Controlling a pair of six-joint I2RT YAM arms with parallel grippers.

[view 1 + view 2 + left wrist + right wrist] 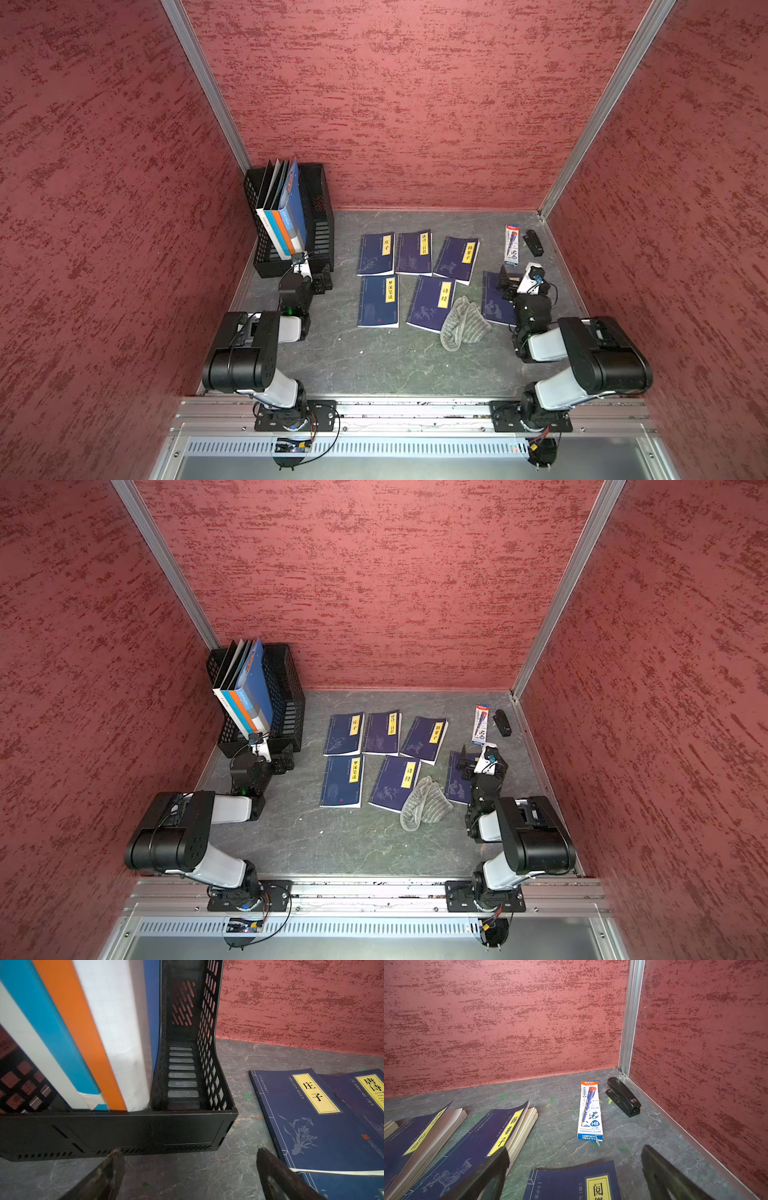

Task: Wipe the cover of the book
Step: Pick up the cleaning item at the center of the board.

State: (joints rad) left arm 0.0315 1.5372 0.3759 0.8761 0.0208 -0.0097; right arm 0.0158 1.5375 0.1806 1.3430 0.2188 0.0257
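The right gripper (pixel 575 1149) hangs over a blue book (pixel 566 1184), its jaws spread wide and empty. The grey cloth (pixel 463 322) lies just beside it, overlapping a neighbouring book (pixel 430 303). The left gripper (pixel 189 1151), also spread wide and empty, faces the black file rack (pixel 145 1130).

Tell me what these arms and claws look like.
The left arm and right arm have bulky black joints joined by pale grey tubes, with thin cables looping at their bases and a green light each. The left gripper and right gripper have flat, dark, tapered fingers, scuffed on the left.
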